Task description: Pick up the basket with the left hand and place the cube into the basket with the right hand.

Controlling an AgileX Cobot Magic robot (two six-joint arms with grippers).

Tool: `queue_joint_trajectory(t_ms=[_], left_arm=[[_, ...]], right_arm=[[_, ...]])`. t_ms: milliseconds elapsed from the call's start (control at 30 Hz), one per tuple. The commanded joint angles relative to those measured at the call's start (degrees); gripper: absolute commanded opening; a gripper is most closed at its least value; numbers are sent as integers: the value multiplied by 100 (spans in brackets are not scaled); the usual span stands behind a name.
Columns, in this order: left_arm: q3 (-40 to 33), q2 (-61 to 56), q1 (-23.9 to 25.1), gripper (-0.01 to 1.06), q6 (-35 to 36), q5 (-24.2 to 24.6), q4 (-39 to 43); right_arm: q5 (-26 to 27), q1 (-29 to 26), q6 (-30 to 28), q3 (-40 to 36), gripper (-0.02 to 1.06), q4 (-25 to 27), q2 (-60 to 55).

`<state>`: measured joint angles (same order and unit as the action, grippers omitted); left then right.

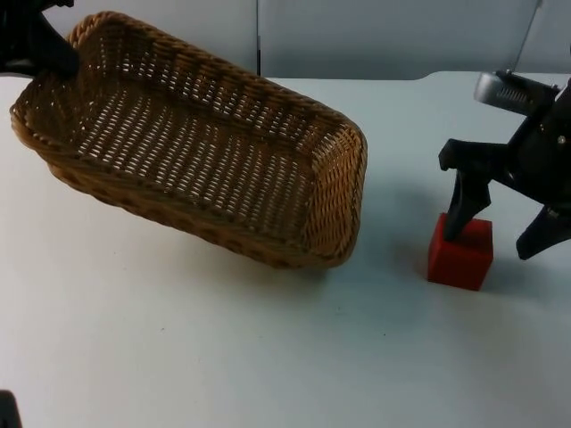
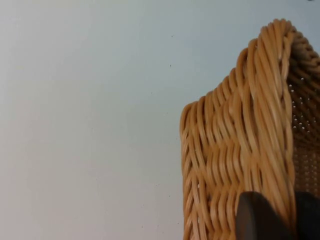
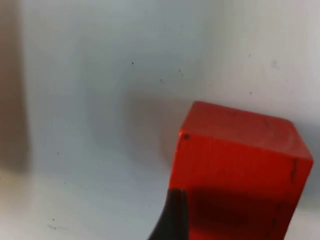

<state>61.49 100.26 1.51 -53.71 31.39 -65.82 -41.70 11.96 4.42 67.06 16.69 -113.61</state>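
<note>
A woven wicker basket [image 1: 192, 143] hangs tilted above the table's left half, its far-left end raised. My left gripper [image 1: 45, 58] is shut on the rim at that corner; in the left wrist view its black fingers [image 2: 257, 220] pinch the wicker wall [image 2: 235, 150]. A red cube [image 1: 459, 254] rests on the table at the right. My right gripper [image 1: 495, 236] stands open over it, one finger [image 1: 464, 209] reaching down in front of the cube's top and the other out to the right. In the right wrist view a fingertip [image 3: 172, 215] sits against the cube [image 3: 240, 165].
The white table [image 1: 223, 348] stretches in front of the basket and the cube. A grey partition wall [image 1: 384, 36] closes off the far edge. The basket's near-right corner [image 1: 343, 223] lies a short gap left of the cube.
</note>
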Motion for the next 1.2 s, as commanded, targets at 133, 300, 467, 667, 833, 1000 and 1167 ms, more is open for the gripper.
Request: queue_joint_trajectory(t_ms=[133,300,467,667,833,1000,1167], left_arm=[[18,-24,1,0,-28,45,-304],[18,-24,1,0,-28,45,-304],[18,-24,1,0,-28,45,-304],[18,-24,1,0,-28,45,-304],[18,-24,1,0,-26,68,-304],[18,-24,1,0,-37,67,-304],[18,-24,1,0,-52,67,-304]], right_arm=[[308,267,-29,47,74,-16,-2],[575,399,2,47,74,-16,-13],[465,399,129,47,74,-35,-111],[265,399,443,47,57,-123,-503],[426,313,482,249,-1,-449,-439],[-186,184,385,1430,0,-468,-166],[-1137,596,-617,2496,0,431,-94]])
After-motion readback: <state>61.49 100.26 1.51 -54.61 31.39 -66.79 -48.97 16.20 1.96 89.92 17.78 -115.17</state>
